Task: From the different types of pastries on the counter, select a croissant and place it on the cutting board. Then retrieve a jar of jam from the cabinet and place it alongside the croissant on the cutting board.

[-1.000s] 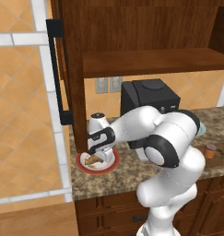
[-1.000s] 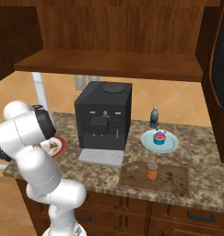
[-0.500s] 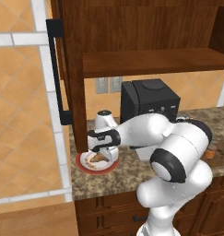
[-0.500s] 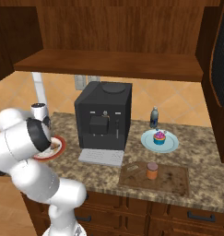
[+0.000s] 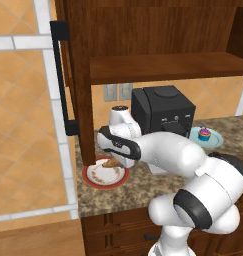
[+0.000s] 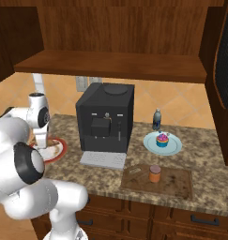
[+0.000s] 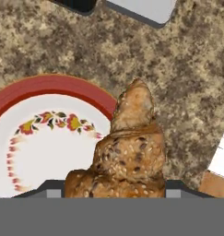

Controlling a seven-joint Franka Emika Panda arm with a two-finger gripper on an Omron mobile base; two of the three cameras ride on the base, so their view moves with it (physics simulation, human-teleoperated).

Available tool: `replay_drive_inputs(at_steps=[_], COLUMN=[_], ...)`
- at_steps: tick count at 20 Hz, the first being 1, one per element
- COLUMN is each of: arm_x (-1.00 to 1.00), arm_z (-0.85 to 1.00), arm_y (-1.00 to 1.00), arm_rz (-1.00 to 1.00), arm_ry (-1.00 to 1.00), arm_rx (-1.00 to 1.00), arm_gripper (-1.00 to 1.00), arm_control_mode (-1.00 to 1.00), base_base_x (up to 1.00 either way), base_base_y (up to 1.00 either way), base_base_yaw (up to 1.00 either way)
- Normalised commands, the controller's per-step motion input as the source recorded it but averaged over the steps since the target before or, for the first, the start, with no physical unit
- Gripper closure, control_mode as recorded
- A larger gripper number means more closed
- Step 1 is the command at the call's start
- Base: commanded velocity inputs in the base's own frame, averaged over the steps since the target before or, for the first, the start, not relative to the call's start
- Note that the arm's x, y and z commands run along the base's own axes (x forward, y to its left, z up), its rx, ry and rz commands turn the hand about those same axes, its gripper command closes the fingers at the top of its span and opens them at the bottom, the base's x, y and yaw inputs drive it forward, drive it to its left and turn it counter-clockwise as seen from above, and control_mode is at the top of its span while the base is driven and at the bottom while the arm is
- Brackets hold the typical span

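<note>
On the counter (image 6: 200, 150) – one croissant (image 7: 129, 152), one cupcake (image 6: 163, 139), two plates, one cutting board (image 6: 174, 180), one jar of jam (image 6: 155, 173), one coffee machine (image 6: 105, 123), one bottle (image 6: 156, 119).

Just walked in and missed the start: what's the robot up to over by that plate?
The arm reaches left along the counter, with its gripper low over the red-rimmed plate. The croissant sits right in front of the jaws in the hand view, partly over the plate's edge; whether they have closed on it is unclear. On the right, the jam jar already stands on the cutting board, and the cupcake sits on a blue plate.
</note>
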Motion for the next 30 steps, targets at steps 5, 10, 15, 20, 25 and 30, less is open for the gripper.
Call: replay_drive_inputs(at_steps=[5,10,15,20,25,30], arm_x=[-0.55,-0.4,-0.98,-1.0,-0.73,-0.09], arm_z=[0.26,0.03,-0.01,0.0,-0.01,-0.01], arm_y=[-0.42,0.02,-0.64,-0.72,-0.6,-0.65], arm_rz=[-0.2,-0.04,-0.1,-0.08,-0.05,-0.03], arm_ry=[0.1,-0.01,-0.01,-0.01,-0.07,-0.15], arm_rx=[0.0,0.0,0.02,0.03,0.02,0.0], arm_gripper=[1.0,1.0,1.0,1.0,1.0,1.0], arm_control_mode=[-1.0,-1.0,-1.0,-1.0,-1.0,-1.0], base_base_x=[0.0,0.0,0.0,0.0,0.0,0.0], base_base_y=[0.0,0.0,0.0,0.0,0.0,0.0], base_base_yaw=[0.0,0.0,0.0,0.0,0.0,0.0])
